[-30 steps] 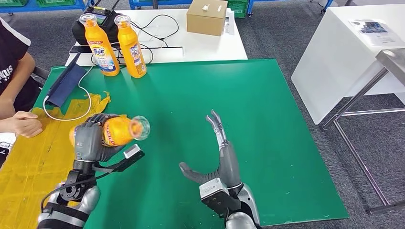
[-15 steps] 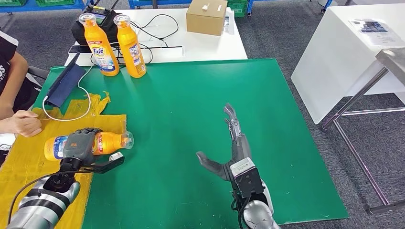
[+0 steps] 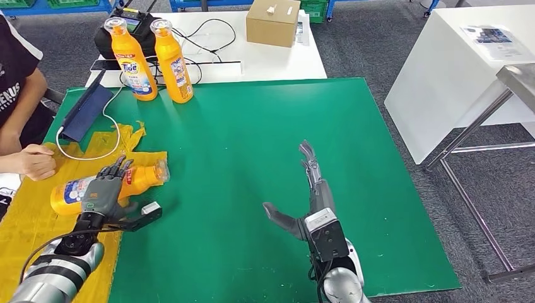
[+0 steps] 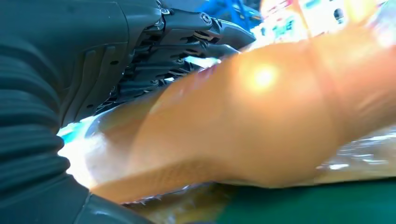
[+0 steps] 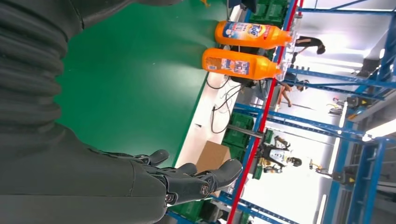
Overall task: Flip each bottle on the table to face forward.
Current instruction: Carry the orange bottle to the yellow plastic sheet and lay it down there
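Three orange plastic detergent bottles in my feed. One lies flat [image 3: 107, 184] on the crinkled yellow plastic sheet [image 3: 38, 214] near the left edge of the green table mat [image 3: 265, 164]; long axis runs roughly left-right, clear cap toward the mat's middle, base toward the left edge, blue-white label partly up. The left hand [image 3: 104, 192] rests over its midsection with fingers spread across the body; in the left wrist view they [image 4: 187, 42] lie over the bottle [image 4: 261, 112], but I can't tell whether it's a real grip or just contact.

The other two bottles stand upright, just beside each other at the mat's far left corner: one shows the Tide label [image 3: 134, 61], its neighbour [image 3: 173, 63] a back label.

The right hand [image 3: 309, 196] is wide open over the mat's near-middle, holding nothing, well apart from every bottle.

Around: a dark blue tablet case [image 3: 85, 113] with a white cable [image 3: 88, 148] by the far left edge, a person's fist [image 3: 35, 163] on the sheet just beyond the lying bottle. A white desk behind [image 3: 271, 60] carries a cardboard box [image 3: 272, 22] and black cables. Grey carpet, white table [image 3: 460, 69] to the right.
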{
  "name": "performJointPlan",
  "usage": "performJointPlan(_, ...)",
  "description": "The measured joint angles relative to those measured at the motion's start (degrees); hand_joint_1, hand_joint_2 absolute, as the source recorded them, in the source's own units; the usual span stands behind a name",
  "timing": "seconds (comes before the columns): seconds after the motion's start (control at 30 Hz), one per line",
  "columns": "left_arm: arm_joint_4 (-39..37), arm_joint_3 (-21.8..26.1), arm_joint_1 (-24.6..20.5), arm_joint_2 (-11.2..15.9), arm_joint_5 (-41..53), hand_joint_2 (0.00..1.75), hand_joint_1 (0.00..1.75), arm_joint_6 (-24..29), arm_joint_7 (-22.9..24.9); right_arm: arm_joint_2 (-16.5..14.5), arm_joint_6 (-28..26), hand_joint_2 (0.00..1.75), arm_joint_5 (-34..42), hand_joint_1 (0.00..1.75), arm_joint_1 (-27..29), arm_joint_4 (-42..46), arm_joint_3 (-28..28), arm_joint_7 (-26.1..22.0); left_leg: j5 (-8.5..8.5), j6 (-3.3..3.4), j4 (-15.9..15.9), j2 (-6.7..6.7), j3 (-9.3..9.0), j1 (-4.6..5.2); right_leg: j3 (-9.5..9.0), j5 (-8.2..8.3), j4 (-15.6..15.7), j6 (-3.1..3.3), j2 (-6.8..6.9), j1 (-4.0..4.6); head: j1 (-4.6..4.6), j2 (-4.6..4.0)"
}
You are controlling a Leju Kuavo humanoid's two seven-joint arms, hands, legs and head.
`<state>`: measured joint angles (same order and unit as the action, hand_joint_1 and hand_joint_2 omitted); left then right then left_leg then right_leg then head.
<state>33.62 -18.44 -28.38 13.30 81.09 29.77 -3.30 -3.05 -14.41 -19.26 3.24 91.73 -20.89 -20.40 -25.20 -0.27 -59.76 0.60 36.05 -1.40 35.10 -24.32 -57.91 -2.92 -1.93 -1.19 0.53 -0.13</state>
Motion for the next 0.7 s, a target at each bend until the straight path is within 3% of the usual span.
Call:
performJointPlan(0.23, 8.5, 0.2, 5.3, -0.3, -6.1, 1.75, 0.0, -0.3, -5.9, 0.0, 0.1, 1.75, -0.2, 0.0, 0.6, 0.0, 1.0, 0.0, -0.01, 0.0, 0.0, 0.0, 0.0, 0.01, 0.02, -0.01, 0.0, 0.01, 0.0, 0.0, 0.01, 0.0)
performJointPlan(0.37, 17.9, 0.4, 10.3, -1.0, -11.6, 1.75, 0.0, 5.0, -10.2, 0.1, -0.1, 1.75, -1.1, 0.0, 1.5, 0.3, 1.4, 0.0, -0.02, 0.0, 0.0, -0.01, 0.0, 0.01, 0.02, -0.01, 0.0, 0.01, 0.0, 0.0, 0.01, 0.0)
performJointPlan(0.5, 26.4, 0.6, 14.3, -1.6, -12.6, 1.75, 0.0, 6.0, -10.7, 0.1, -0.2, 1.75, -1.4, 0.0, 2.1, 0.7, 1.7, 0.0, -0.03, 0.01, 0.0, -0.01, 0.01, 0.01, 0.02, -0.02, 0.0, 0.01, 0.01, 0.0, 0.01, 0.0)
performJointPlan(0.7, 31.5, 1.3, 16.4, -1.7, -12.6, 1.75, 0.0, 5.9, -10.7, 0.1, -0.2, 1.75, -1.5, 0.0, 2.4, 0.9, 2.0, 0.0, -0.02, 0.01, 0.0, 0.01, 0.01, -0.01, 0.01, -0.01, 0.0, 0.01, 0.01, 0.01, 0.01, 0.0)
